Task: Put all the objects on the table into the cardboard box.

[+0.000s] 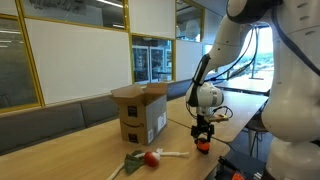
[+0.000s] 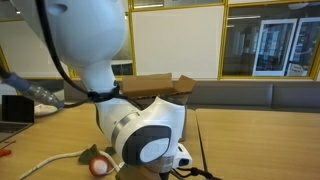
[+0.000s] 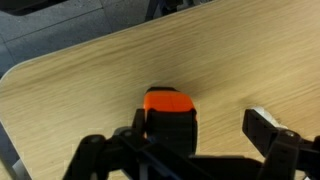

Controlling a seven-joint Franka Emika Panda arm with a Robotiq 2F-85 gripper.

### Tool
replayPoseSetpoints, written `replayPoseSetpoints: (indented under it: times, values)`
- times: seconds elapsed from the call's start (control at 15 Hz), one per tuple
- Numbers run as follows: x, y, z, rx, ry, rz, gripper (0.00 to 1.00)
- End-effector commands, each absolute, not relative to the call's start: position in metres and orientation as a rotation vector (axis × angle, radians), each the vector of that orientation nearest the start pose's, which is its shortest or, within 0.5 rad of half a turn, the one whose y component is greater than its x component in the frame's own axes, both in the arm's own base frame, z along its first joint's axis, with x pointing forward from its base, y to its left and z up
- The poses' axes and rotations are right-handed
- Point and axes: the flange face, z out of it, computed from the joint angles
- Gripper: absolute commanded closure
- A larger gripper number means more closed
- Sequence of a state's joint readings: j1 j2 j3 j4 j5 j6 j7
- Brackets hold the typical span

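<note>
An orange and black block [image 3: 168, 112] lies on the wooden table [image 3: 90, 80]. In the wrist view my gripper [image 3: 201, 125] is open around it: one finger is against the block's side and the other stands apart with table showing between. In an exterior view the gripper [image 1: 203, 138] is low over the orange block [image 1: 203, 148] near the table's edge. The open cardboard box [image 1: 140, 112] stands further back on the table and also shows in an exterior view [image 2: 150, 86]. A red toy vegetable [image 1: 151, 158] with green leaves lies in front of the box.
A white stick-like item [image 1: 173, 154] lies beside the red vegetable. The arm's body [image 2: 140, 130] fills an exterior view, with the red item [image 2: 98, 165] beside it and a laptop [image 2: 14, 108] at the side. Glass partitions stand behind.
</note>
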State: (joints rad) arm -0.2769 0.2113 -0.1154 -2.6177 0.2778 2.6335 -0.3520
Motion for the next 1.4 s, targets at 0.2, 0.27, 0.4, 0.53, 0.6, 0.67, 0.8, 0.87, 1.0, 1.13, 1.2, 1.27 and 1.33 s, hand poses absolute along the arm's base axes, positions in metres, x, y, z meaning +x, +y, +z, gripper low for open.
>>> replayPoseSetpoints:
  times: [0.2, 0.27, 0.4, 0.53, 0.6, 0.67, 0.8, 0.87, 1.0, 1.13, 1.2, 1.27, 1.33]
  values:
    - [0.364, -0.166, 0.150, -3.016, 0.425, 0.163, 0.00]
    - [0.365, -0.168, 0.148, -3.025, 0.441, 0.151, 0.00]
    - [0.370, -0.172, 0.147, -3.037, 0.473, 0.126, 0.00]
    - [0.374, -0.175, 0.147, -3.048, 0.502, 0.100, 0.00]
    - [0.375, -0.177, 0.146, -3.052, 0.516, 0.089, 0.00]
    - [0.376, -0.178, 0.145, -3.054, 0.529, 0.081, 0.01]
    - [0.378, -0.179, 0.144, -3.059, 0.544, 0.073, 0.26]
    - [0.378, -0.179, 0.143, -3.062, 0.550, 0.071, 0.30]
    - [0.377, -0.181, 0.142, -3.065, 0.564, 0.070, 0.47]
    - [0.378, -0.181, 0.142, -3.069, 0.577, 0.066, 0.61]
    - [0.378, -0.182, 0.143, -3.070, 0.594, 0.059, 0.68]
    - [0.377, -0.183, 0.145, -3.073, 0.611, 0.051, 0.68]
    - [0.378, -0.185, 0.152, -3.075, 0.640, 0.029, 0.68]
